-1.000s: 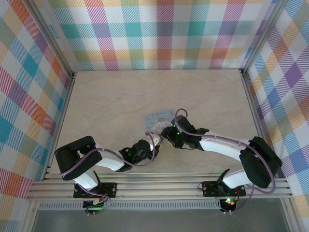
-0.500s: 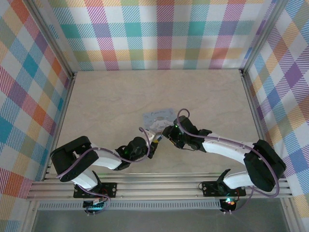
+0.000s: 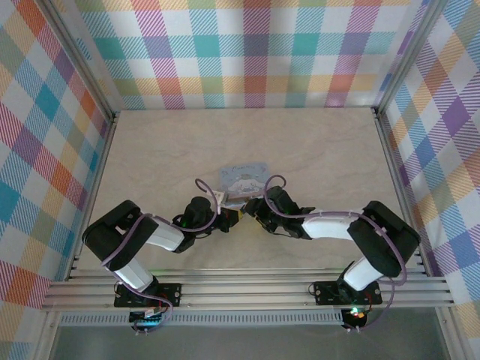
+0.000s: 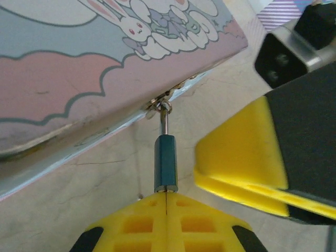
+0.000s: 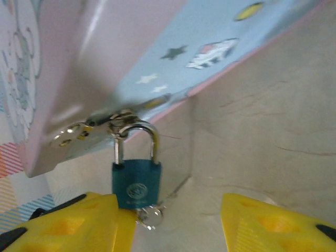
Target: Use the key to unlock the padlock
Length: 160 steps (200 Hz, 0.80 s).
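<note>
Step in hand, by judgement: key at the keyway, turn not yet made. The shackle is closed through the hasp.

- Padlock hangs from the hasp on the 6 o'clock edge of the tin box, which sits mid-counter. The lock body is teal and seen edge-on from the left wrist.
- Left end effector comes in from 8 o'clock. Its fingers are pressed together right at the padlock's base, apparently pinching the key.
- Right end effector comes in from 3 o'clock. Its fingers stand apart and clamp nothing; the padlock lies near one finger and well clear of the other.

Next move likely calls for the right fingers to close on the lock body and steady it. The left wrist would then twist about the key's axis without dragging the box.

Hard to make out:
- Only a silvery bit of the key shows under the lock; the blade and its depth in the keyway are hidden.
- In the top view the padlock is lost between the two end effectors.
- In the right wrist view the hasp is blurred and the near fingers are cut off at the frame edge.
</note>
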Tool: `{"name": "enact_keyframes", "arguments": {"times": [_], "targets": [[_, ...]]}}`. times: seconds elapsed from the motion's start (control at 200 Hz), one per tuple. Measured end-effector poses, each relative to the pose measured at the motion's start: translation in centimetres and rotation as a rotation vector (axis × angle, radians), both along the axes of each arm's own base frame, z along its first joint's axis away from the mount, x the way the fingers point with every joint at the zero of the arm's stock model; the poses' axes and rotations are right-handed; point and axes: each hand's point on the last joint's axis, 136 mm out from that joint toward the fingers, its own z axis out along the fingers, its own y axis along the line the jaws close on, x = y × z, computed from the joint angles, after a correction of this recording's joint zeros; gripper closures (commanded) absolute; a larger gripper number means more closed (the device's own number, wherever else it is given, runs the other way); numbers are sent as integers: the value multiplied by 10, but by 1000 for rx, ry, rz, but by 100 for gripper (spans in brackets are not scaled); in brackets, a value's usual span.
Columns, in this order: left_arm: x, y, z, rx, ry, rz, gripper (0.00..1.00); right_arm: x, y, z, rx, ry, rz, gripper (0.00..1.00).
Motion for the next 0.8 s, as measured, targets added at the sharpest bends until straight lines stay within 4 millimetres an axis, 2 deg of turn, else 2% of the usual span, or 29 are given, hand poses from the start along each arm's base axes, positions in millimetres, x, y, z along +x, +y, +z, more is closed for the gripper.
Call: {"name": "enact_keyframes", "arguments": {"times": [0.16,0.535,0.8], "targets": [[-1,-1,2,-29,25,-6,100,5,8,-2,25,-22,1,46],[-3,-2,4,-47,38,-27,100,15,12,1,28,-35,-13,48],[-3,-2,4,-48,39,-29,100,23,22,8,28,-31,8,57]]}}
